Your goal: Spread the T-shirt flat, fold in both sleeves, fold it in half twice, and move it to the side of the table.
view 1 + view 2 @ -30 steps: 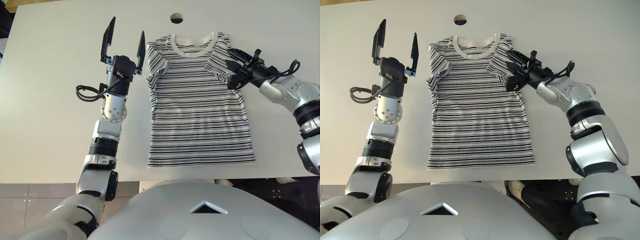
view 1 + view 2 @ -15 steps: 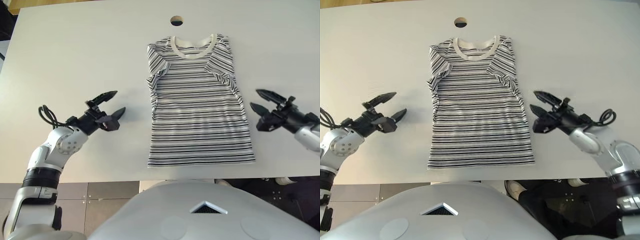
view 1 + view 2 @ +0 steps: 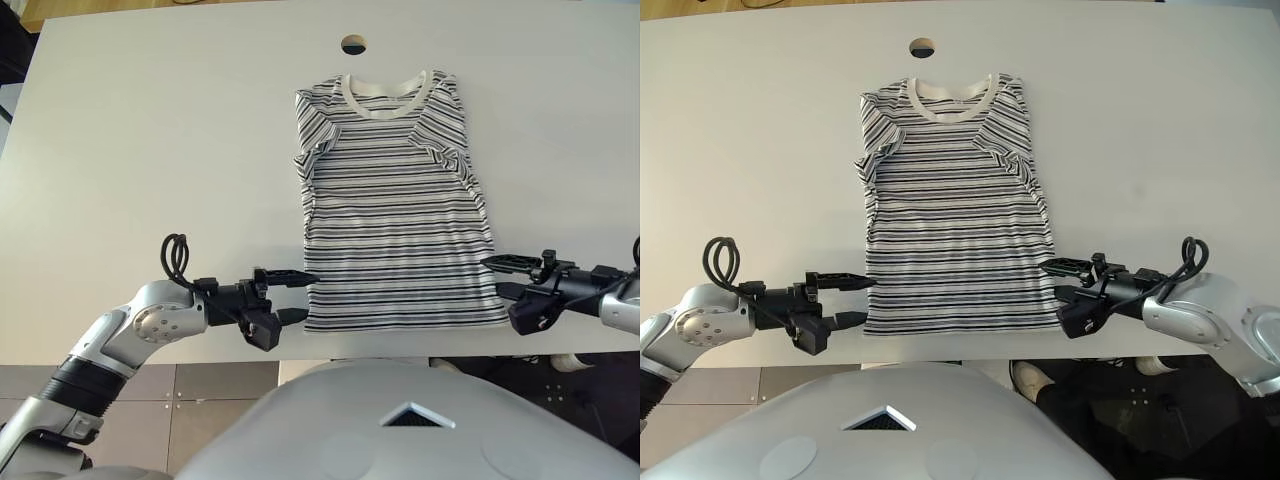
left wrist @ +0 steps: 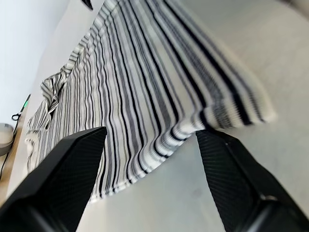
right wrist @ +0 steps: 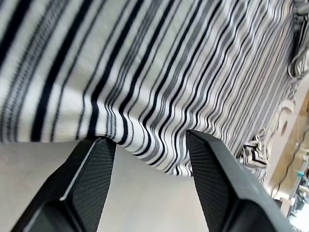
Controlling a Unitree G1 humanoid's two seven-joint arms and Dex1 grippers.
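Note:
The black-and-white striped T-shirt [image 3: 395,200] lies flat on the white table [image 3: 150,150], cream collar at the far end and both sleeves folded in over the body. My left gripper [image 3: 312,296] is open at the shirt's near left hem corner, low over the table. In the left wrist view its fingers [image 4: 63,179] straddle the hem edge [image 4: 193,130]. My right gripper [image 3: 490,275] is open at the near right hem corner. In the right wrist view the striped hem [image 5: 140,135] sits between its fingertips [image 5: 96,164].
A round cable hole [image 3: 352,44] lies in the table just beyond the collar. The table's front edge [image 3: 400,345] runs right below the hem and both grippers. Wide bare tabletop stretches to the left and right of the shirt.
Both arms have swung from the shirt's upper sides down to the near edge. Their open grippers now sit at the two hem corners. The shirt has not moved.

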